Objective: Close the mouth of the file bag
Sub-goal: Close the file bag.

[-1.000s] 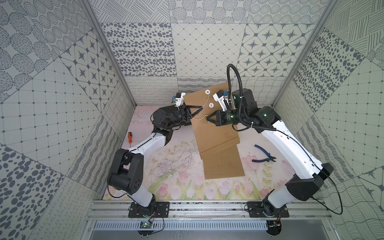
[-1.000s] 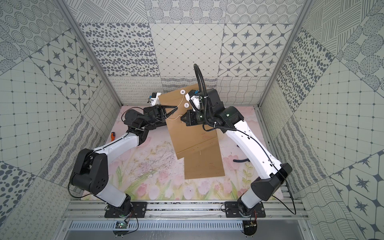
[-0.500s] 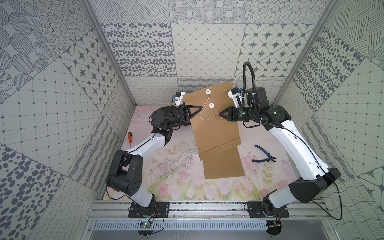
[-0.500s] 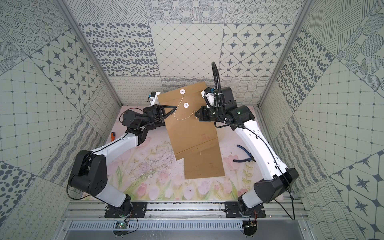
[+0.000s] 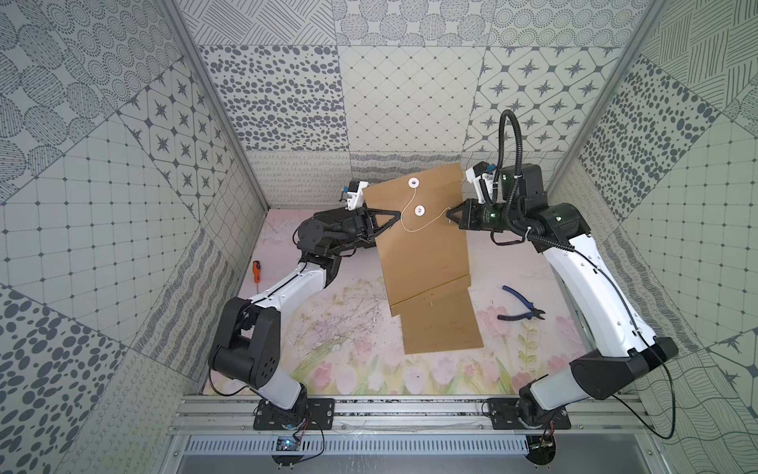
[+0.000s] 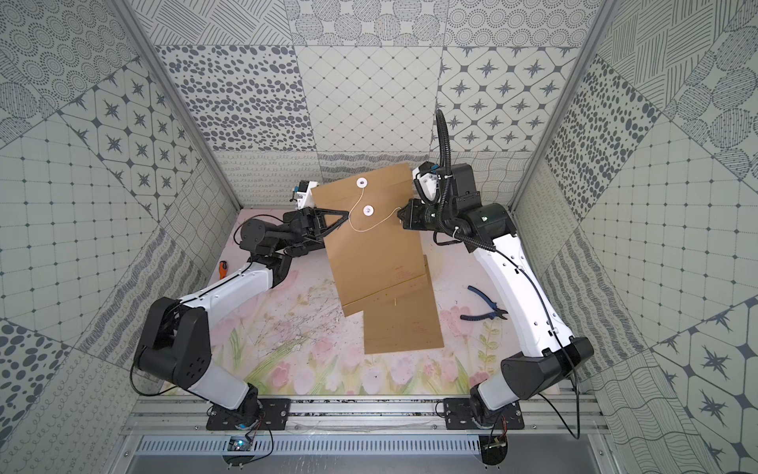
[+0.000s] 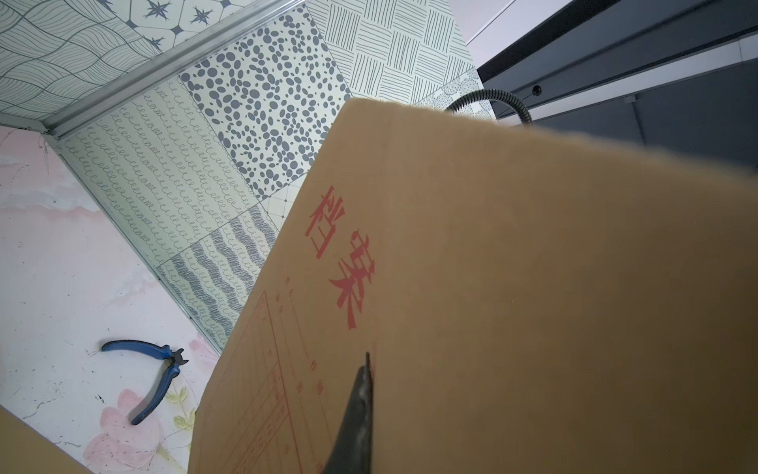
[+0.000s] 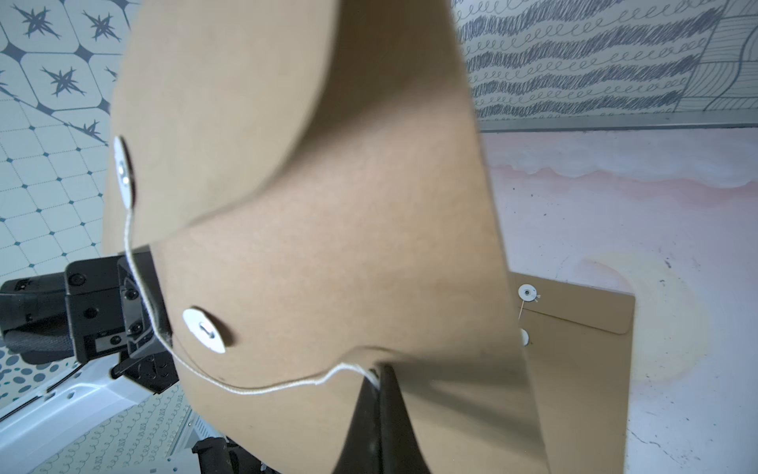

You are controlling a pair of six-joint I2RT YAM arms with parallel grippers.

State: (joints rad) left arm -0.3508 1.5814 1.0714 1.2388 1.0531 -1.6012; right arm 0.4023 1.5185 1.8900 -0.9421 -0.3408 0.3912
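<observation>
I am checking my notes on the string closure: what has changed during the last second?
The right jaws, shut on the string, moved rightward from over the file bag to its right edge, drawing the string out past the lower button. The left jaws stayed shut on the bag's left edge; second file bag, pliers and screwdriver stayed.

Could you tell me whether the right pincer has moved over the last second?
Yes: the right pincer, shut on the string, moved rightward and back, toward the rear wall.
</observation>
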